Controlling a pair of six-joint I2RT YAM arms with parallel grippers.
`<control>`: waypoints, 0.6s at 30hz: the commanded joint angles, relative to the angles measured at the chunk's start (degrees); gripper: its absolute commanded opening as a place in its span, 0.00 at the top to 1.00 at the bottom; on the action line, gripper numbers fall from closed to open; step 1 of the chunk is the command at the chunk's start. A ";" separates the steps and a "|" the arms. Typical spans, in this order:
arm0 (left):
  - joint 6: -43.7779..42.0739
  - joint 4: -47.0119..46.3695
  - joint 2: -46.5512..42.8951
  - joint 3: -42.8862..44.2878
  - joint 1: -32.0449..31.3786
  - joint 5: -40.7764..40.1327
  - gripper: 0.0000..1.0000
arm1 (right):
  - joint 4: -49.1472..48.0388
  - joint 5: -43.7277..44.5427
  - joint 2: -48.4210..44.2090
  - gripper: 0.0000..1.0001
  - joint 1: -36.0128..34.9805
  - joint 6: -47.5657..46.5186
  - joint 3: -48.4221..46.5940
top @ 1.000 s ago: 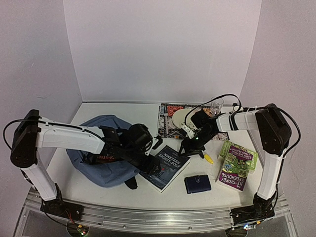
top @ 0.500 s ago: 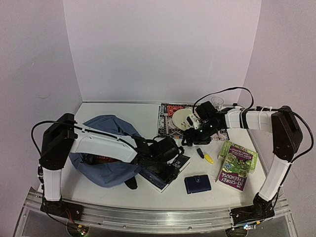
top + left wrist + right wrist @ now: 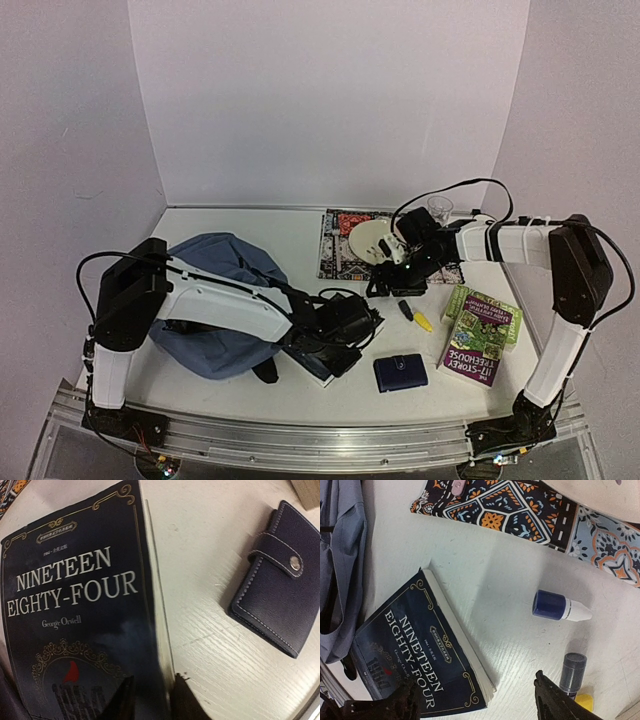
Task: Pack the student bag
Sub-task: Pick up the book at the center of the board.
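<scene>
- The large, soft slate-blue fabric student bag [image 3: 225,262] slumps on the left part of the white table [image 3: 300,225], with the left forearm crossing in front of it.
- A second ago the left gripper [image 3: 152,700] hung over the bag. Now it sits at the near edge of the dark navy paperback [image 3: 75,605] just right of the bag.
- Its fingers [image 3: 124,700] have narrowed. One lies over the cover and the other past the page edge. They seem to pinch the book, but the grip cannot be told.
- The right gripper [image 3: 475,705] has drawn back from the paperback toward the patterned cloth [image 3: 520,505]. Its fingers are spread wide and hold nothing.
- The cover reads "NINETEEN EIGHTY-FOUR" and "George Orwell".
- A green-and-purple book [image 3: 475,340] at the right reads "STOREY TREEHOUSE".
- A small navy stitched wallet [image 3: 272,610], snap fastened, lies near the paperback, apart from it.
</scene>
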State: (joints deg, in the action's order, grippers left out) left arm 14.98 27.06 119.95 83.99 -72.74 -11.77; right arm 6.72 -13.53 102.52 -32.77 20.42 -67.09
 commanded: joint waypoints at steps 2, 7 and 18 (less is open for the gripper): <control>0.53 2.83 -4.16 -1.83 0.33 -0.20 0.88 | 1.54 -4.83 1.17 0.23 -0.18 0.07 0.16; 0.83 2.67 -7.44 -3.80 0.38 -1.32 1.00 | 1.46 -7.50 1.59 0.21 -0.20 -0.26 0.26; 0.40 -3.10 -17.65 -11.33 0.36 -4.12 1.00 | 1.28 -15.97 4.68 0.16 0.44 0.22 -0.26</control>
State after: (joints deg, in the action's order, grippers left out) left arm 15.22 26.15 108.58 75.32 -72.75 -13.04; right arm 6.37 -23.89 105.16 -32.74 20.48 -67.09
